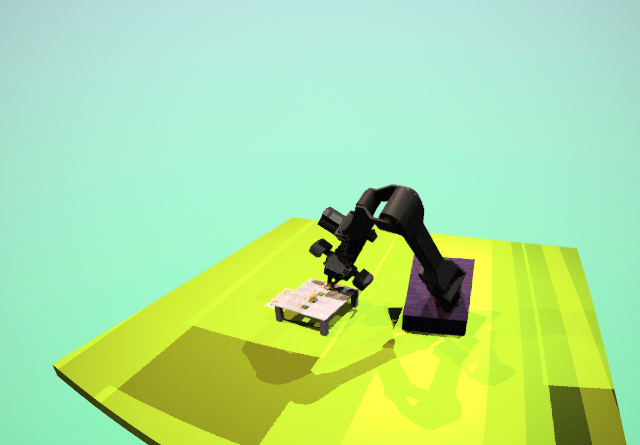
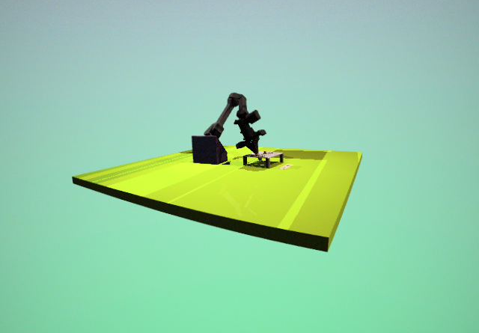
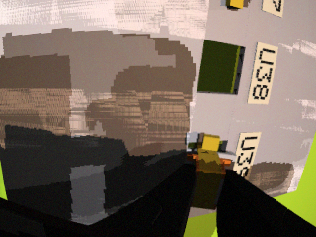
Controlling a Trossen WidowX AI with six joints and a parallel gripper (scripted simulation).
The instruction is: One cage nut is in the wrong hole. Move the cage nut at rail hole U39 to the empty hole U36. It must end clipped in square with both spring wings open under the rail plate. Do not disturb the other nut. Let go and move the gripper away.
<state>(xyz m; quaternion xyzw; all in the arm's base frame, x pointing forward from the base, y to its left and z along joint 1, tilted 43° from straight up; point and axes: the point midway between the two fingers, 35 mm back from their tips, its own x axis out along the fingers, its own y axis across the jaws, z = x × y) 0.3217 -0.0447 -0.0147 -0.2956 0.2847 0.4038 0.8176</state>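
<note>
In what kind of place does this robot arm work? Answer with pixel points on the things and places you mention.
Probably a test bench for rack hardware work, though no room is visible. A robot arm [image 1: 402, 211] [image 2: 234, 100] stands on a purple block [image 1: 415, 291] [image 2: 204, 150], beside a raised rail plate [image 1: 289, 300] [image 2: 276, 154] [image 3: 296, 125] with square holes and labels such as U38 [image 3: 263, 73].

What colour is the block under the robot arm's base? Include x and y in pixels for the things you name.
Dark purple [image 1: 439, 295] [image 2: 203, 150], best in the top view.

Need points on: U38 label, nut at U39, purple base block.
U38 label [image 3: 262, 73]: wrist view, its printed face.
nut at U39 [image 3: 210, 143]: wrist view, its yellow top.
purple base block [image 1: 416, 286] [image 2: 203, 150]: top view, upper face; exterior view, side.
</note>
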